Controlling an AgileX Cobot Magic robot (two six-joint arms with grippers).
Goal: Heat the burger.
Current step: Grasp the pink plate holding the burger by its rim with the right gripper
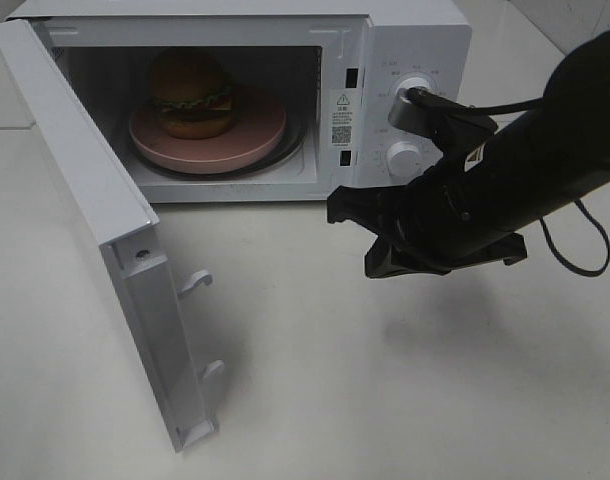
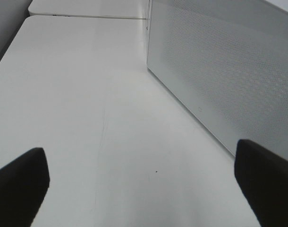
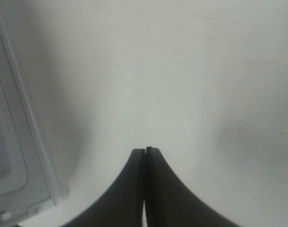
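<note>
The burger (image 1: 191, 93), with golden-brown bun, lettuce and cheese, sits on a round pink plate (image 1: 255, 140) inside the white microwave (image 1: 405, 40). The microwave door (image 1: 95, 200) stands wide open, swung out to the left. My right gripper (image 1: 337, 208) is shut and empty, hovering over the table in front of the microwave's control panel; in the right wrist view its fingers (image 3: 145, 156) are pressed together. My left gripper (image 2: 144, 189) is open and empty, low over the table beside the door's perforated outer face (image 2: 219, 71). It is outside the exterior high view.
Two control knobs (image 1: 413, 98) are on the microwave's right panel, just behind my right arm. The open door's edge with its latch hooks (image 1: 197, 283) juts toward the front; the door's edge also shows in the right wrist view (image 3: 21, 156). White table (image 1: 385, 400) all around.
</note>
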